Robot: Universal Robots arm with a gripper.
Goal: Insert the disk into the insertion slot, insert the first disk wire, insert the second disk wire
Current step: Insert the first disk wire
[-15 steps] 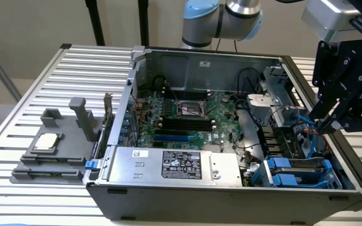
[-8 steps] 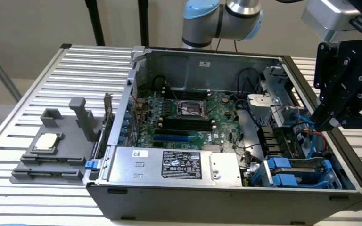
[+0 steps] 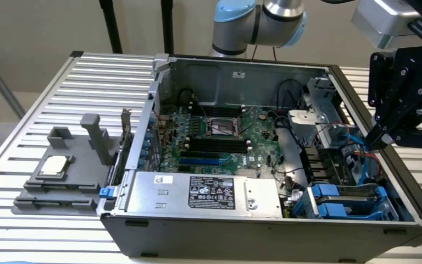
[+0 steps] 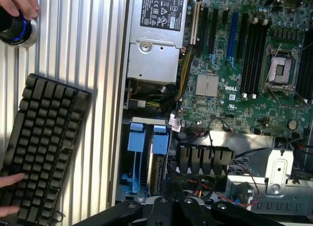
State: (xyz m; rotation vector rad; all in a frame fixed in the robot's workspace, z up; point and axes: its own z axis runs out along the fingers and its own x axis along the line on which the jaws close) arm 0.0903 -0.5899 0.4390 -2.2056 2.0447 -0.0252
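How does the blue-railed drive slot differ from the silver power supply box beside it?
The power supply box is silver with a black-and-white label; the insertion slot is dark metal with bright blue rails. The box is a closed housing and the wider of the two; the slot is an open frame. Both sit along the same wall of the open case.
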